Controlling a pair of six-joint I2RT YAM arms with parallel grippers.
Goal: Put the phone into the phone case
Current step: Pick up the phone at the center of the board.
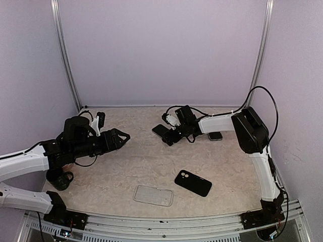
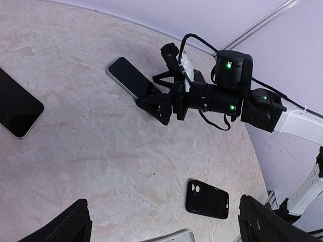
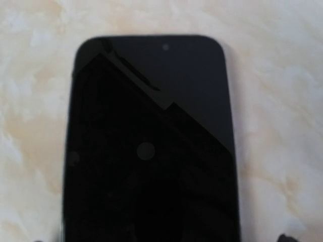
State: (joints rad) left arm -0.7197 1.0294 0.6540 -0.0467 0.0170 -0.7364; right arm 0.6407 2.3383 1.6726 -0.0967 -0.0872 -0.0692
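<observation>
A dark-screened phone (image 1: 159, 129) (image 2: 127, 75) lies flat at the back middle of the table and fills the right wrist view (image 3: 151, 136). My right gripper (image 1: 166, 132) (image 2: 147, 91) stands open, low over the phone's end, with one finger on either side. A black phone case (image 1: 193, 182) (image 2: 207, 199) lies at the front right, camera cutout showing. A clear phone case (image 1: 153, 195) (image 2: 174, 236) lies just left of it. My left gripper (image 1: 121, 137) (image 2: 166, 224) hangs open above the table's left half, holding nothing.
A second phone (image 1: 215, 135) lies behind the right forearm. Another dark-screened phone (image 2: 15, 108) lies at the left edge of the left wrist view. Purple walls and metal posts (image 1: 65, 60) enclose the marbled table (image 1: 146, 161).
</observation>
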